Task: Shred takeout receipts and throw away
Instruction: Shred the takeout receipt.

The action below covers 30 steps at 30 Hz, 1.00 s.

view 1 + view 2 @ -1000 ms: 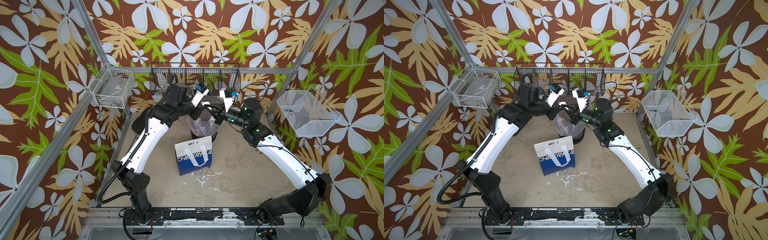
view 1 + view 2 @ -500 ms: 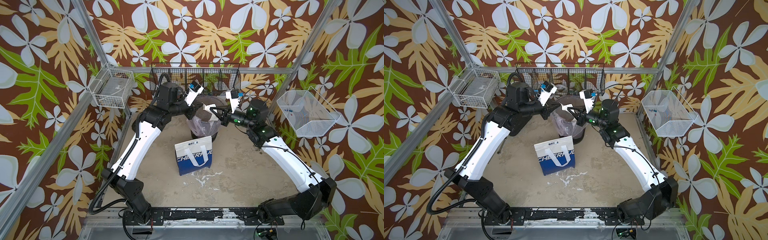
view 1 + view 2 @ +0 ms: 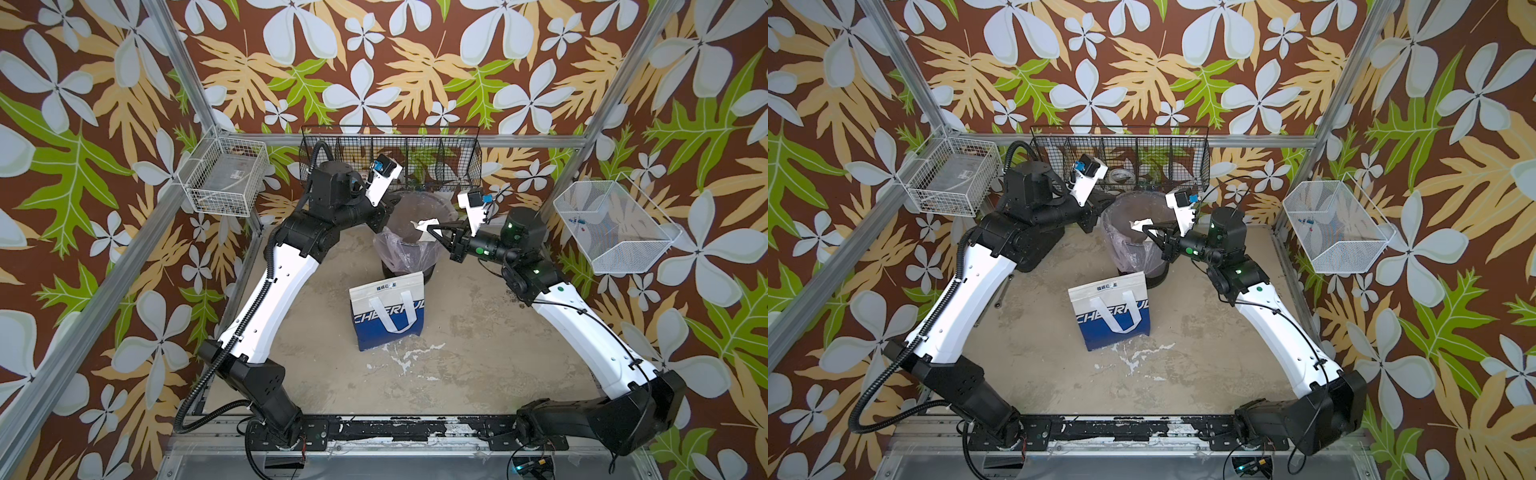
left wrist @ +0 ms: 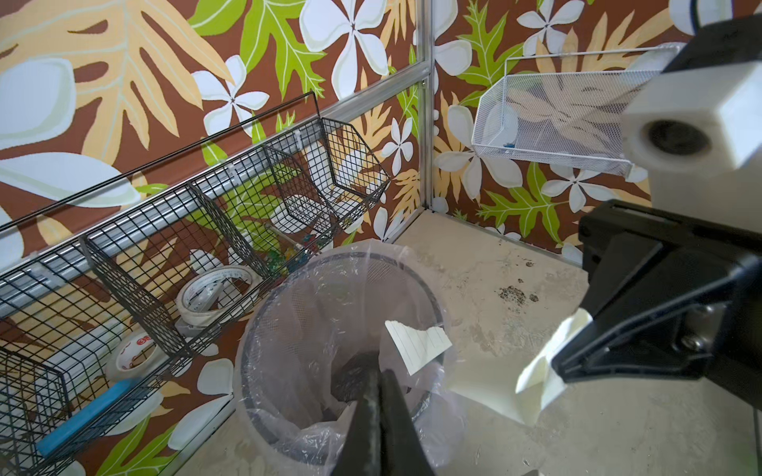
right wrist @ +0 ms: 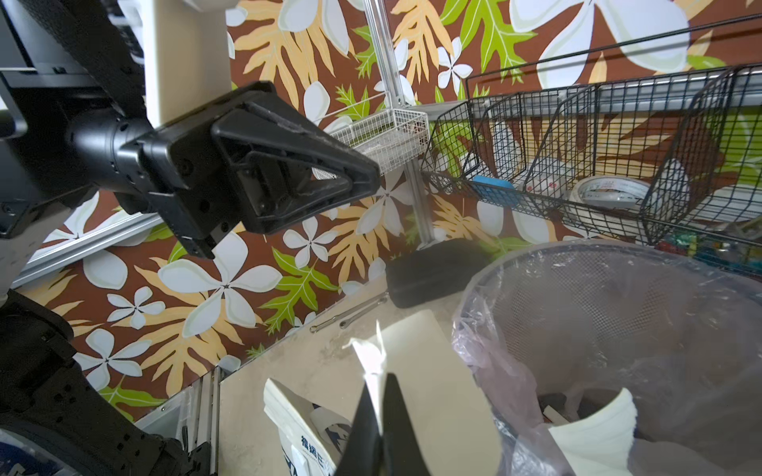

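Note:
My right gripper (image 3: 432, 230) hangs over the lined waste bin (image 3: 440, 208), shut on a torn white piece of the takeout receipts (image 3: 423, 226); the wrist view shows the paper (image 5: 371, 358) pinched between the tips (image 5: 381, 377). My left gripper (image 3: 384, 220) sits at the bin's far-left rim. Its jaws (image 4: 379, 369) stand a crack apart with nothing between them. A lined white scrap (image 4: 416, 346) floats free just off those tips, above the bin's mouth. The CHEERFUL tote bag (image 3: 388, 320) stands on the floor in front of the bin.
A black wire basket (image 3: 390, 162) with tape rolls hangs on the back wall just behind the bin. White wire baskets hang at the left (image 3: 224, 178) and right (image 3: 611, 224). White flecks (image 3: 399, 361) lie in front of the bag. A black case (image 5: 437, 272) lies near the left wall.
The two grippers, close together over the bin a second ago, have pulled apart. The left one drew back leftward and let its scrap go; the right one still holds its piece.

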### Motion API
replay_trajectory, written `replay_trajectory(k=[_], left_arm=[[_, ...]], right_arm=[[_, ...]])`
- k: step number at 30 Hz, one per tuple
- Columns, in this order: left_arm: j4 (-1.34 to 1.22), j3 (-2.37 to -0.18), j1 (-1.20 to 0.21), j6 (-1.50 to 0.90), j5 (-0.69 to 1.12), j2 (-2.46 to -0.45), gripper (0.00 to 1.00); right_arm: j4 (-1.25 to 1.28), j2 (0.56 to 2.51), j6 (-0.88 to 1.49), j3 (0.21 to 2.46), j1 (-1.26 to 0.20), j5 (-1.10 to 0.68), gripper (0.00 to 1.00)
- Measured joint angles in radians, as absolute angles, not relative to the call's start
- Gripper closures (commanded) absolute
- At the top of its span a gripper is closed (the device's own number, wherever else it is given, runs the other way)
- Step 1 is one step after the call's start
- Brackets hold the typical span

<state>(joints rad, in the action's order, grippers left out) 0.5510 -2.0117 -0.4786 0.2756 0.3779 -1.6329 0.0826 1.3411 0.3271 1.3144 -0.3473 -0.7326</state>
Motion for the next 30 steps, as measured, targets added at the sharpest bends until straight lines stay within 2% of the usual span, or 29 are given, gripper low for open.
replay_trajectory(k=[1,3,6,10,21,24,28,30], left_arm=[[0.545,-1.985,-0.479,0.288,0.415,-1.619,0.44],[0.535,-1.919,-0.479,0.295,0.487,-1.589,0.26],[0.525,-1.787,-0.480,0.321,0.567,-1.533,0.13],[0.460,-1.696,-0.480,0.338,0.660,-1.481,0.12],[0.291,-1.715,-0.480,0.282,0.865,-1.522,0.15],[0.244,-1.710,-0.480,0.247,0.910,-1.522,0.21],[0.195,-1.708,-0.480,0.210,0.955,-1.525,0.34],[0.183,-1.718,-0.480,0.197,0.974,-1.535,0.37]], right_arm=[[0.104,1.334,0.347,1.300,-0.333,-0.732,1.00],[0.135,1.325,0.386,1.287,-0.316,-0.733,1.00],[0.204,1.317,0.442,1.289,-0.315,-0.773,1.00],[0.341,1.317,0.564,1.280,-0.317,-0.849,1.00],[0.551,1.325,0.786,1.276,-0.360,-0.963,1.00],[0.571,1.336,0.812,1.277,-0.368,-0.972,1.00],[0.599,1.353,0.852,1.277,-0.377,-0.976,1.00],[0.599,1.355,0.856,1.278,-0.382,-0.979,1.00]])
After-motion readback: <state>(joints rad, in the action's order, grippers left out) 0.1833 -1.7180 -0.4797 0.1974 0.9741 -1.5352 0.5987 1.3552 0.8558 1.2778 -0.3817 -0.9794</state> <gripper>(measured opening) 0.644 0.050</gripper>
